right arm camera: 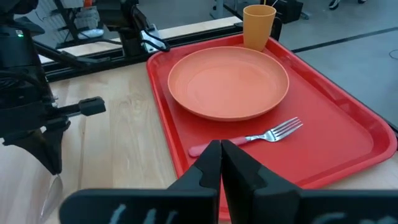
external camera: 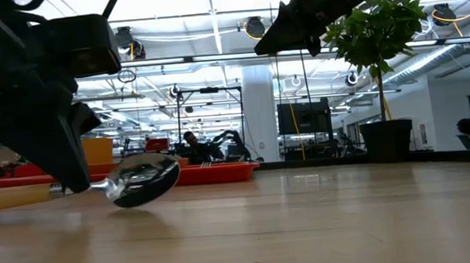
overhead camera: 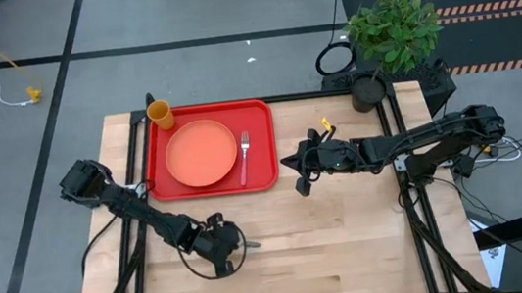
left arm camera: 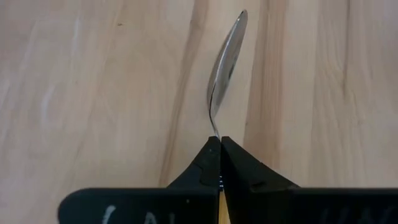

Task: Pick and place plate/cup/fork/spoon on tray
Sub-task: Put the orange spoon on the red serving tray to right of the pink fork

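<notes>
The red tray lies at the table's far left. On it rest the orange-salmon plate, the pink-handled fork to the plate's right, and the yellow-orange cup, upright in the far left corner. My left gripper is near the table's front, shut on the spoon, whose silver bowl sticks out toward the table's right. My right gripper is shut and empty, raised just right of the tray; the right wrist view shows its fingers over the tray's near rim. My left gripper pinches the spoon between its two fingers where the metal neck meets the orange handle. The spoon sticks straight out past the fingertips, turned on edge. Its bowl is low over the wood; whether it touches the table I cannot tell.
A potted plant stands at the table's far right corner. Bare wood spreads between the two grippers and along the front. The left arm shows in the right wrist view, beside the tray's left rim.
</notes>
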`<state>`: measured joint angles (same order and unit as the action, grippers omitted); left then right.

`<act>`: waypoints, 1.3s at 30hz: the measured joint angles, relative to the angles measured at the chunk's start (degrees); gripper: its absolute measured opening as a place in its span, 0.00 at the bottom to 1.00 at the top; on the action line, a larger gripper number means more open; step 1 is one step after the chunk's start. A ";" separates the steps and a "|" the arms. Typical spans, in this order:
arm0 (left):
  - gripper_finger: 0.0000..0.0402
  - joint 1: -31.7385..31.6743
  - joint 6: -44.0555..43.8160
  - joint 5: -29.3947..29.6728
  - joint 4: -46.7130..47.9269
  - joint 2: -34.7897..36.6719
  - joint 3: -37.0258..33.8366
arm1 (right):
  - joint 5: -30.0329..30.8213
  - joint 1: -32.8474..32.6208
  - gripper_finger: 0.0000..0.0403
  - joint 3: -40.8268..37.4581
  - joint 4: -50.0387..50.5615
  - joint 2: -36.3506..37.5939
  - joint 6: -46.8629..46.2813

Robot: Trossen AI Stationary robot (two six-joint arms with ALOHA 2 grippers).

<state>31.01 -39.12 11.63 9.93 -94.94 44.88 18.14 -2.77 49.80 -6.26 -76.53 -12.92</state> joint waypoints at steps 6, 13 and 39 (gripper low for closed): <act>0.00 -0.25 0.83 0.16 -0.27 0.00 0.00 | 0.15 -0.77 0.01 0.00 0.00 0.00 -0.01; 0.00 -1.05 6.14 0.38 -4.27 1.44 -0.20 | 4.90 -1.45 0.01 0.00 0.02 0.00 -1.10; 0.00 -16.00 29.55 3.88 -15.05 21.58 0.02 | 1.57 -2.35 0.01 -24.59 -42.11 -3.54 -4.26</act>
<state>15.01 -9.57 15.51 -5.12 -73.36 44.91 19.72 -5.12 25.21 -48.37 -80.07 -17.18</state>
